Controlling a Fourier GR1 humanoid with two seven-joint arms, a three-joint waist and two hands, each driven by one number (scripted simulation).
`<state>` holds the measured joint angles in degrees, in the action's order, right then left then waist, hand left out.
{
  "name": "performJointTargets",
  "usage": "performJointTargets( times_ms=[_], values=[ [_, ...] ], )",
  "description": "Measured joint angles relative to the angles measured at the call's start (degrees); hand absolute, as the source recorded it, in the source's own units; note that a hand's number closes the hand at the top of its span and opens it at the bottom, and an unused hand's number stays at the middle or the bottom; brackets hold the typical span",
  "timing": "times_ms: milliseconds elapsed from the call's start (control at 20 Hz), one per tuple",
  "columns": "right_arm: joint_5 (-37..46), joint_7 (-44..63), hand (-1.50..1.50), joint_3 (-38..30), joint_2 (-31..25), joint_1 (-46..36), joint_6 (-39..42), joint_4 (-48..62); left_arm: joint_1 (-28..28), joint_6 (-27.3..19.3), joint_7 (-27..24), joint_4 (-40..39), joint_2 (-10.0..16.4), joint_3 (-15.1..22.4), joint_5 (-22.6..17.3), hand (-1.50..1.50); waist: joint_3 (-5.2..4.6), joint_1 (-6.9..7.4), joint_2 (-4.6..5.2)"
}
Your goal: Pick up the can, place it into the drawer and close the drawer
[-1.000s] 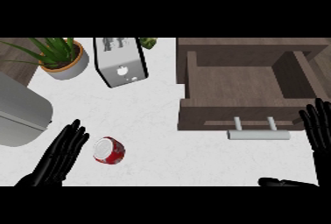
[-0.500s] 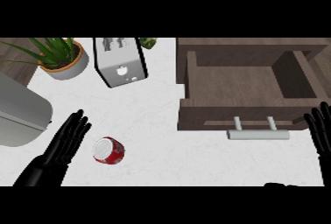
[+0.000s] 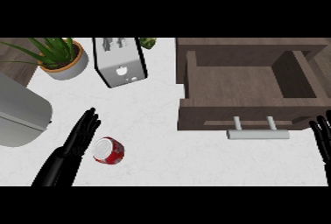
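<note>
Judging from its metal skin, we expect the can (image 3: 108, 151) to be light, stiff and rather slippery, and apt to roll only if tipped, since it stands upright on the counter (image 3: 161, 109). It sits just beside our left hand (image 3: 79, 139), which is stretched flat and holds nothing. We would wrap its red side wall, not the silver end. Our right hand (image 3: 321, 141) rests open at the right edge, near the open drawer (image 3: 249, 114).

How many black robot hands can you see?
2. The left hand lies open beside the red can; the right hand shows at the right edge, near the drawer's handle. None looks hidden.
</note>
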<state>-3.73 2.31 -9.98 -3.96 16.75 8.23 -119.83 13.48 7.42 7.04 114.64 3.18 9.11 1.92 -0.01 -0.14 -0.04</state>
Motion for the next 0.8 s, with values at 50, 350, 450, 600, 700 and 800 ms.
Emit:
performJointTargets(
  times_ms=[50, 350, 450, 600, 700, 800],
  values=[
    [0.2, 0.4, -1.50, 0.1, 0.0, 0.0, 0.0, -0.6, 1.3, 0.2, -1.3, -0.4, 0.0, 0.2, 0.1, -1.50, 0.01, 0.04, 0.00],
    [-0.3, 0.7, -1.50, -1.6, -0.2, -2.0, 1.0, 1.3, -1.0, 0.2, -4.8, -6.9, 0.1, -2.3, 0.4, -1.50, 0.00, 0.06, 0.02],
    [0.5, -0.6, -1.50, -1.4, 0.4, -1.6, 1.1, 2.0, -0.6, 0.5, -7.4, -9.2, 0.2, -2.8, 0.7, -1.50, 0.00, 0.07, 0.01],
    [-0.1, 0.3, -1.50, -2.4, -0.1, -3.1, 1.4, 2.6, -1.4, 0.7, -10.6, -13.2, 0.5, -4.4, 0.7, -1.50, 0.01, 0.08, 0.02],
    [0.7, -0.9, -1.50, -2.1, 0.3, -2.8, 1.7, 3.4, -0.5, 0.4, -12.5, -14.8, 0.2, -4.0, 1.7, -1.50, -0.01, 0.10, 0.00],
    [0.2, -0.7, -1.50, -2.7, 0.2, -3.0, 2.1, 3.4, -0.5, 1.3, -13.4, -15.8, 1.1, -5.6, 0.8, -1.50, 0.00, 0.10, 0.01]
  ],
)
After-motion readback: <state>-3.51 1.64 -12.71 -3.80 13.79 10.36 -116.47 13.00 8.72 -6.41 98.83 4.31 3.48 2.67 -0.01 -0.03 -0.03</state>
